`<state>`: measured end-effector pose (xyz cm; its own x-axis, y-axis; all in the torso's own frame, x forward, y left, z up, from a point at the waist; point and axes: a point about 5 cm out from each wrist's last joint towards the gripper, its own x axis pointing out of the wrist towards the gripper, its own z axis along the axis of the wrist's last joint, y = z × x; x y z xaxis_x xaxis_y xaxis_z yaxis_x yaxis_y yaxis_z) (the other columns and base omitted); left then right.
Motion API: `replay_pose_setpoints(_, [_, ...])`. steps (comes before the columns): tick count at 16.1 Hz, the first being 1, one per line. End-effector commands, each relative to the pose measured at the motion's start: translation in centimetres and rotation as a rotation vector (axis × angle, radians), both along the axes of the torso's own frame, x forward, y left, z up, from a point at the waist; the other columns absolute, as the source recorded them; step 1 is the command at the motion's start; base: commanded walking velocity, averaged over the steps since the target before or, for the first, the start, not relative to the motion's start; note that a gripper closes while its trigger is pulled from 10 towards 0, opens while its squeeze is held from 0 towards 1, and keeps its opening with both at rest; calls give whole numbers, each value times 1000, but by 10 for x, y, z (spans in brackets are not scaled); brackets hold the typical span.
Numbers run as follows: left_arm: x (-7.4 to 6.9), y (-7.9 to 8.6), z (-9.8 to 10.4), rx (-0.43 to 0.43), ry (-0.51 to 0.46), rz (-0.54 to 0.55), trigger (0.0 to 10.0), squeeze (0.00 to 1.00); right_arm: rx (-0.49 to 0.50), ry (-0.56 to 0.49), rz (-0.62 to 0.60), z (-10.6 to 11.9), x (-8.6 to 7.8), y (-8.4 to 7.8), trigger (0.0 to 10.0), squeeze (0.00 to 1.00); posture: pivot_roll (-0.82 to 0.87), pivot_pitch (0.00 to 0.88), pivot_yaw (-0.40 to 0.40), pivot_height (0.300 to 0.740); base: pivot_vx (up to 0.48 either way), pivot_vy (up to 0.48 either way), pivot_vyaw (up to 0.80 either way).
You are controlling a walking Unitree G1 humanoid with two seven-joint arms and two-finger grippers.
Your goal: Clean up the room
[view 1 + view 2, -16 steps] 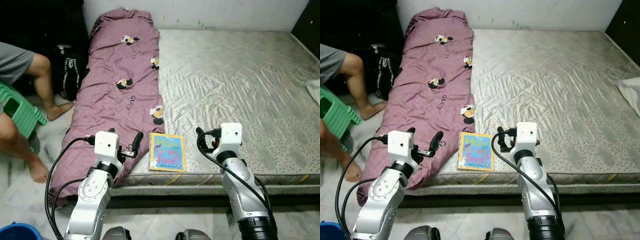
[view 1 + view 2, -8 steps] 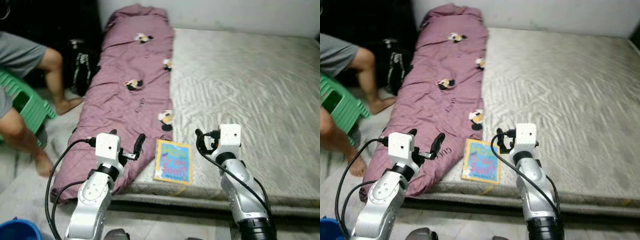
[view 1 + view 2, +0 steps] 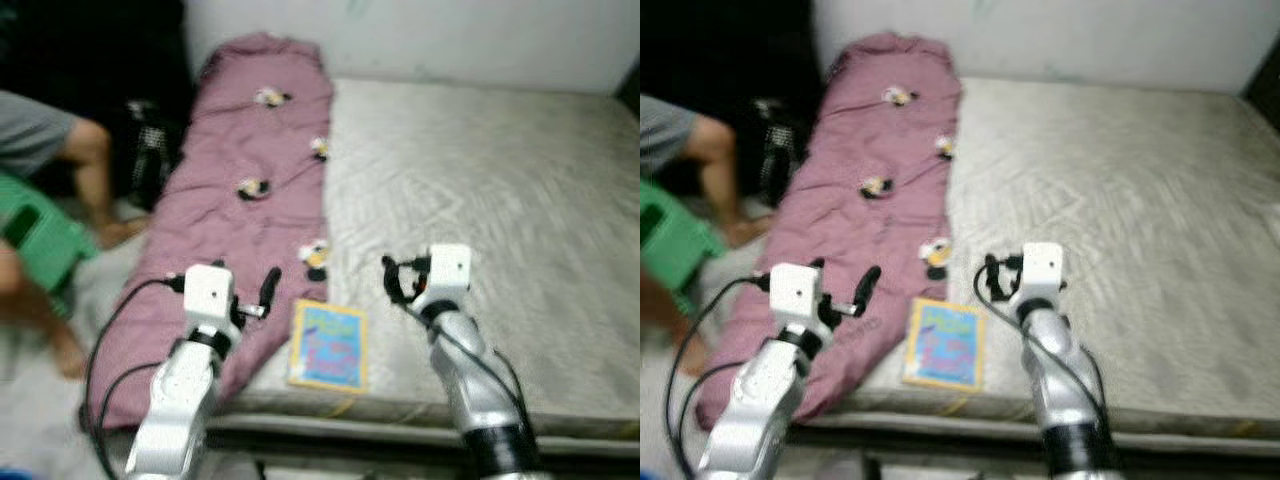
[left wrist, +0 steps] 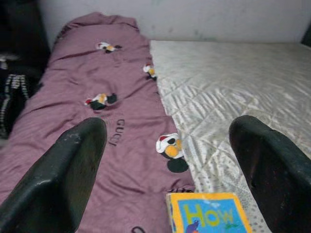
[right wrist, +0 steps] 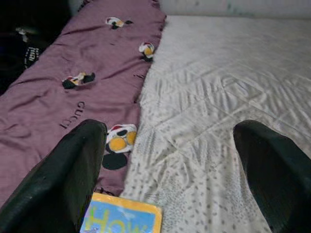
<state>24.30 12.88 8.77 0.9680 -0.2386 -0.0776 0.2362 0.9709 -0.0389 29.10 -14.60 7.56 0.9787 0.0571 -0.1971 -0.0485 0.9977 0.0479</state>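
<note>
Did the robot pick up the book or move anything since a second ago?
No. The picture has shifted, so the camera moved, not the things. The book still lies on the mattress beside the purple blanket. The left hand and right hand stay open, holding nothing.

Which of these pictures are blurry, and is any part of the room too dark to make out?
Both eye views are smeared by motion blur: the book shows only colour patches, its title unreadable. The left wrist view is sharper, "How" legible on the cover, though the open left claw fingers are soft up close. The right wrist view is similar around the open right claw. The corner beside the purple quilt is nearly black.
</note>
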Motion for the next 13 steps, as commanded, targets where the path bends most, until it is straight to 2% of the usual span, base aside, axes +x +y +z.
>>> replay_pose_setpoints(1, [3, -1, 0, 7, 5, 5, 10000, 0, -1, 0, -29, -1, 1, -8, 10000, 0, 26, 16, -11, 740, 0, 330, 0])
replay_pose_setpoints(3, [3, -2, 0, 3, 8, 6, 10000, 0, -8, -4, -26, 0, 3, -8, 10000, 0, 23, 16, -13, 740, 0, 480, 0])
replay_pose_setpoints(5, [3, -3, 0, 0, 10, 6, 10000, 0, 8, -13, -21, 1, 3, -5, 10000, 0, 23, 18, -14, 740, 0, 480, -709])
replay_pose_setpoints(7, [4, -3, 0, 2, 7, 11, 10000, 0, 3, -9, -17, -1, 3, -5, 10000, 0, 21, 18, -18, 740, 0, 480, 0])
replay_pose_setpoints(10, [5, 0, 1, 42, -17, 46, 10000, 0, -3, -11, -19, -1, 2, -6, 10000, 0, 15, 22, -17, 740, 0, 0, 0])
replay_pose_setpoints(13, [6, 5, 1, -17, -13, 83, 10000, 0, -1, -10, -25, -1, 2, -7, 10000, 0, 15, 27, -17, 740, 0, 0, 0])
